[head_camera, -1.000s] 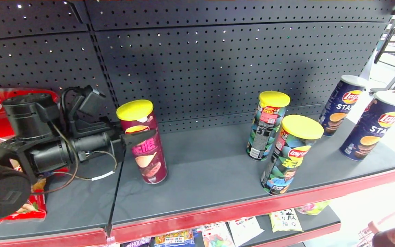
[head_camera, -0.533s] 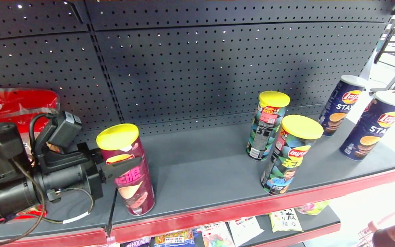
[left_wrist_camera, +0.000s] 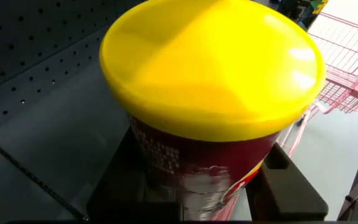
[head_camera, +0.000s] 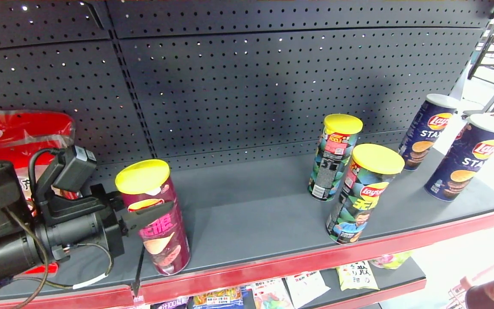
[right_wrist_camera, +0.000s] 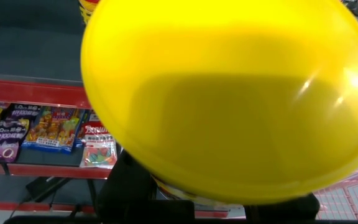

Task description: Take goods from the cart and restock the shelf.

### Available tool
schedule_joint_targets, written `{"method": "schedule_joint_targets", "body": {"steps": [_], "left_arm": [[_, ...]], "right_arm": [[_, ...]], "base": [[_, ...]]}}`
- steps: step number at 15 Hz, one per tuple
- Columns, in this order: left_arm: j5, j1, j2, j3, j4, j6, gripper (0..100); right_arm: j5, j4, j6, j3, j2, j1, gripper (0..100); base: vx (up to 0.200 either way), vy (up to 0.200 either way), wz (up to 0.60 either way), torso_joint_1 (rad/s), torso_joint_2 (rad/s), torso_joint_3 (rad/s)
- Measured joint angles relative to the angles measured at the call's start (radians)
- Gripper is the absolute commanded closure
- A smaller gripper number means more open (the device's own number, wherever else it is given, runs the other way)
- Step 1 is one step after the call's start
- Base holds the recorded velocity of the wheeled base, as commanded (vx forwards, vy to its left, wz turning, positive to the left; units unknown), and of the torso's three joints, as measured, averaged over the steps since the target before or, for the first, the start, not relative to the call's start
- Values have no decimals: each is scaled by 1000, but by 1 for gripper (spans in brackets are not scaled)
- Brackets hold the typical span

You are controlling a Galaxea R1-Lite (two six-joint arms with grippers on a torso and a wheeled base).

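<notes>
A maroon chip can (head_camera: 166,244) with a yellow lid stands upright near the front left of the dark shelf board (head_camera: 251,214). My left gripper (head_camera: 157,211) is shut on its upper body from the left. In the left wrist view the can (left_wrist_camera: 210,68) sits close up between dark fingers (left_wrist_camera: 288,186). The right wrist view has a second can's yellow lid (right_wrist_camera: 229,93) right in front of it, with my right gripper (right_wrist_camera: 204,202) shut on the can below the lid. Whether the maroon can's base touches the board I cannot tell.
Two teal cans with yellow lids (head_camera: 335,156) (head_camera: 365,193) and two blue cans (head_camera: 427,131) (head_camera: 465,156) stand on the shelf's right half. Red snack bags (head_camera: 15,128) lie behind my left arm. Packets (head_camera: 307,285) fill the lower shelf. A pink cart (left_wrist_camera: 347,74) stands nearby.
My left gripper has moved the maroon can leftward and toward the shelf's front edge, lower in the picture. The other cans have not moved.
</notes>
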Motion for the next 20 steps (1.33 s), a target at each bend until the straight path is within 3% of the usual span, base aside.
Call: {"method": "schedule_joint_targets", "body": {"steps": [9,20], "left_arm": [[0,0,31,-18,-1,2,100],[1,-7,-30,55,3,-18,100]], "right_arm": [[0,1,2,-7,1,0,100],[0,1,4,-6,16,2,100]], "base": [[0,0,0,0,0,0],[0,0,0,0,0,0]]}}
